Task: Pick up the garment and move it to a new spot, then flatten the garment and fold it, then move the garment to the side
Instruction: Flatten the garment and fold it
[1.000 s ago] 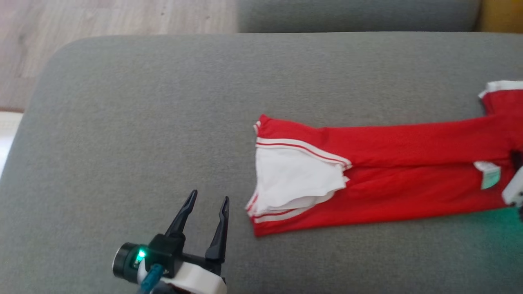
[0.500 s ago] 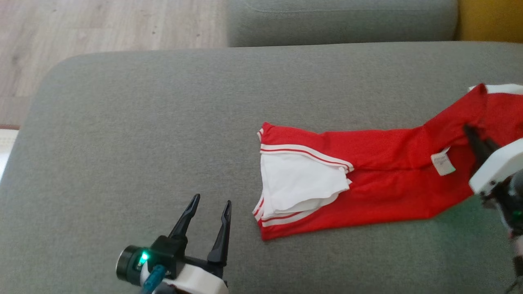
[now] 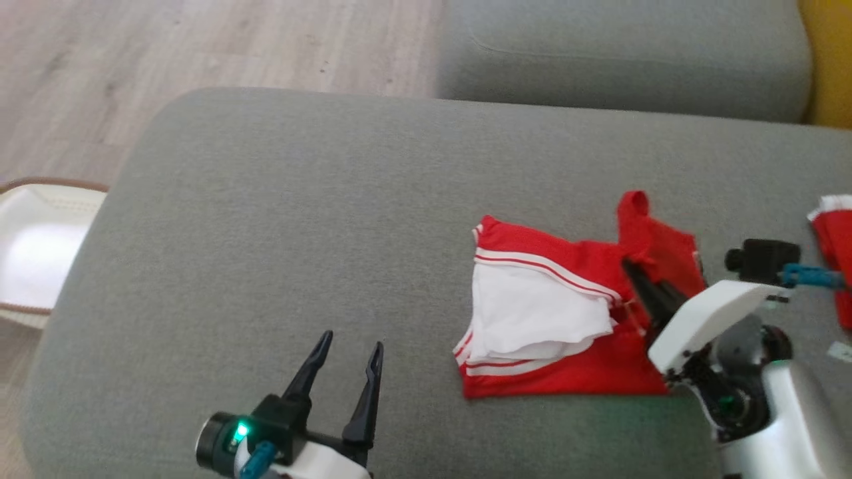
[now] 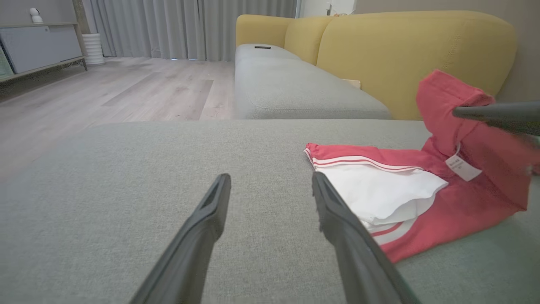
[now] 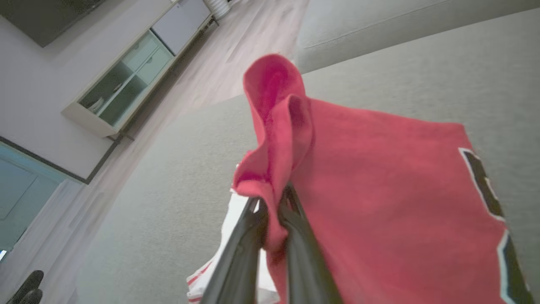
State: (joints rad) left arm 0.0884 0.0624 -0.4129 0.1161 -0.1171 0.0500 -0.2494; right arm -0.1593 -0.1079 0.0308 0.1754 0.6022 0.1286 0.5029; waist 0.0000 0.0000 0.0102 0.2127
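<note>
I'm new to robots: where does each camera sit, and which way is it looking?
Head view: on the robot's head, looking down at the grey sofa cushion and red garment; left gripper open, right gripper pinching the garment.
Left wrist view: on the left wrist, looking low across the cushion toward a yellow sofa back; its own two spread fingers show.
Right wrist view: on the right wrist, looking along its shut fingers at a raised fold of the garment.
Shared: all three show the garment.

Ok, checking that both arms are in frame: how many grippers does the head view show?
2. The left gripper is open over the grey cushion, left of the garment. The right gripper is shut on a raised red fold of the garment.
</note>
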